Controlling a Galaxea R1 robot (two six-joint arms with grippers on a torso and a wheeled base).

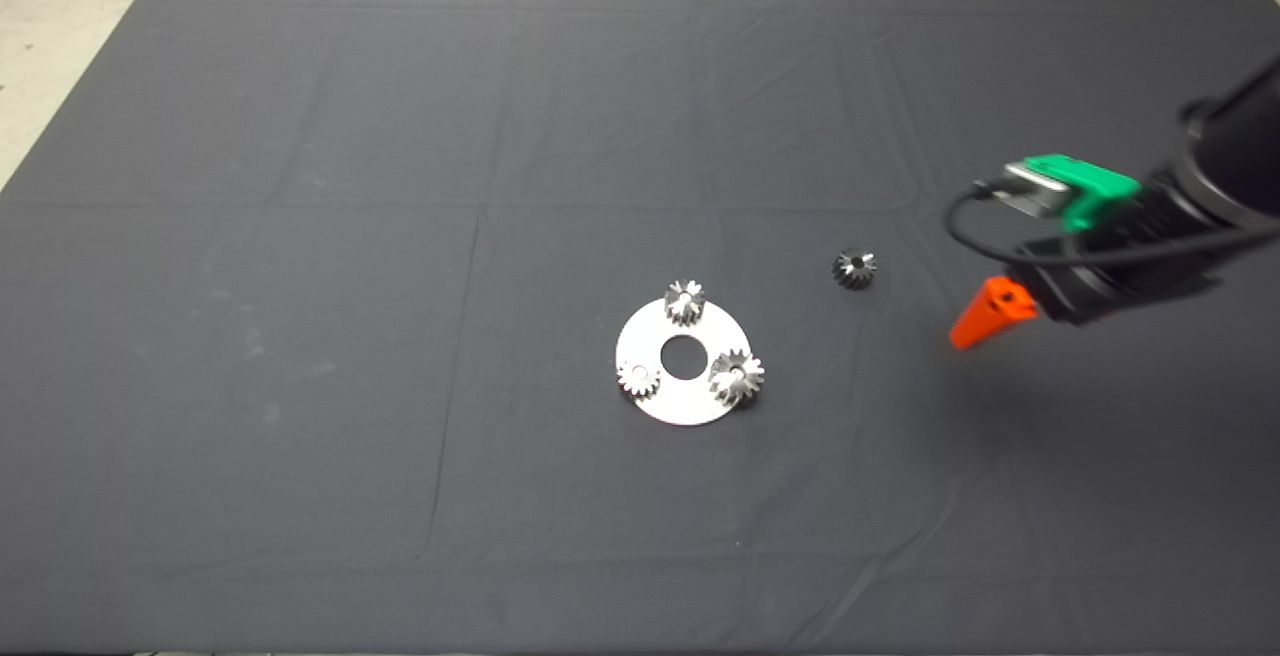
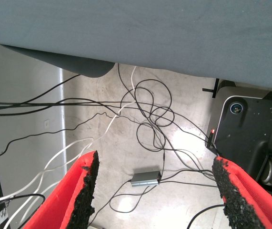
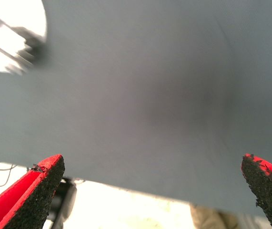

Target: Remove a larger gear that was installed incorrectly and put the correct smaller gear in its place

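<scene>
A round steel plate (image 1: 688, 404) with a centre hole lies mid-mat. The larger gear (image 1: 736, 376) sits on its right lower side. Two small gears sit on it too, one at the far edge (image 1: 685, 302) and one at the left (image 1: 638, 377). The smaller gear (image 1: 854, 267) lies loose on the mat, right of the plate. My right gripper (image 1: 975, 321) hovers right of that loose gear, open and empty (image 3: 151, 162). The right wrist view shows the plate (image 3: 24, 12) with a blurred gear on it. My left gripper (image 2: 156, 160) is parked off the mat, open.
The dark mat (image 1: 400, 236) covers the table, with pale floor beyond its far edge. The left wrist view shows the mat's edge (image 2: 126, 33) and, beyond it, floor with several loose cables (image 2: 150, 114), a small grey box (image 2: 145, 178) and a black machine base (image 2: 250, 129).
</scene>
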